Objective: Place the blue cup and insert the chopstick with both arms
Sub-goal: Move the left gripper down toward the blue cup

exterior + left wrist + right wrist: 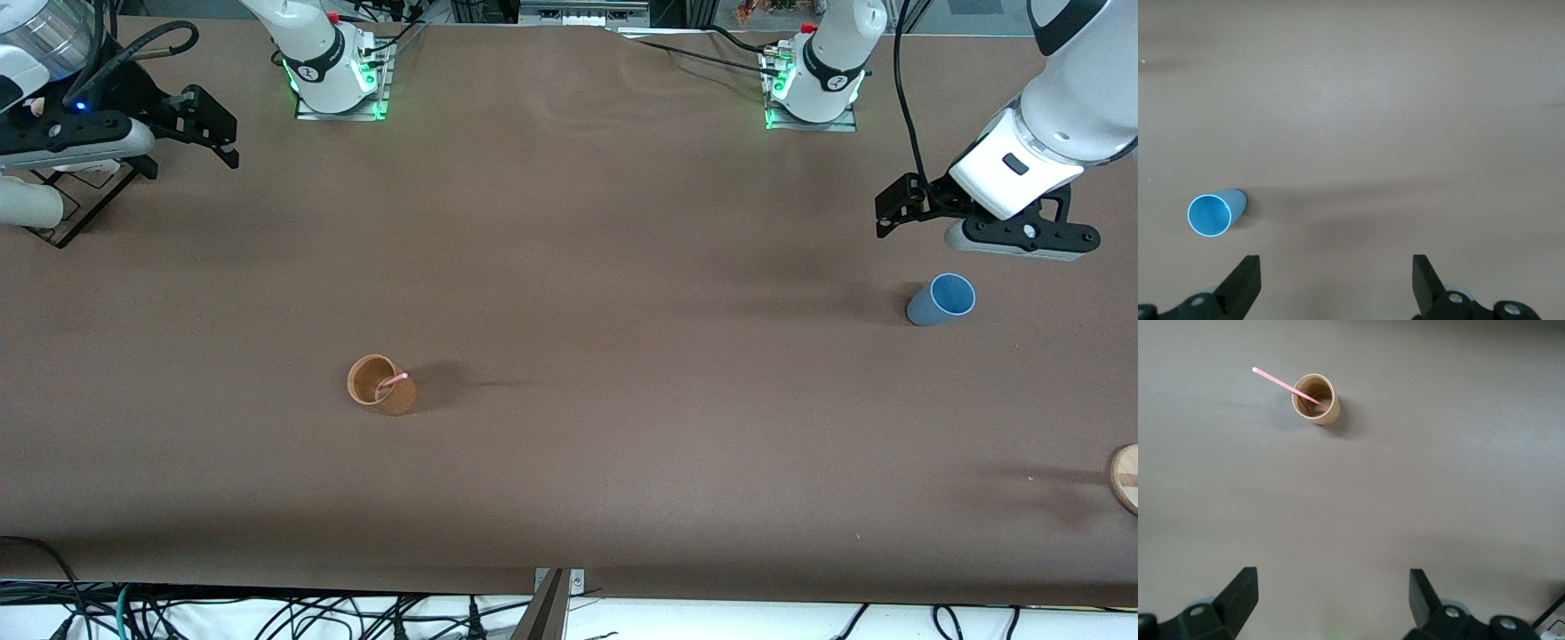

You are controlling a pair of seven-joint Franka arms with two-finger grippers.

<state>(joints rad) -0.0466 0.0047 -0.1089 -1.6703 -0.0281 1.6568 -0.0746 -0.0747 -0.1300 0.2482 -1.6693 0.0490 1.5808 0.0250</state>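
The blue cup (941,300) stands upright on the table toward the left arm's end; it also shows in the left wrist view (1216,212). The pink chopstick (392,382) leans inside a tan-brown cup (380,384) nearer the front camera, toward the table's middle. In the right wrist view the chopstick (1281,385) sticks out over the tan-brown cup's (1315,400) rim. My left gripper (892,209) (1336,280) is open and empty, up over bare table close to the blue cup. My right gripper (218,124) (1331,597) is open and empty, up over the right arm's end of the table.
A black wire stand (80,200) sits under the right arm at its end of the table. A round wooden piece (1125,477) shows at the left arm's end, nearer the front camera. A metal post (551,609) stands at the table's front edge.
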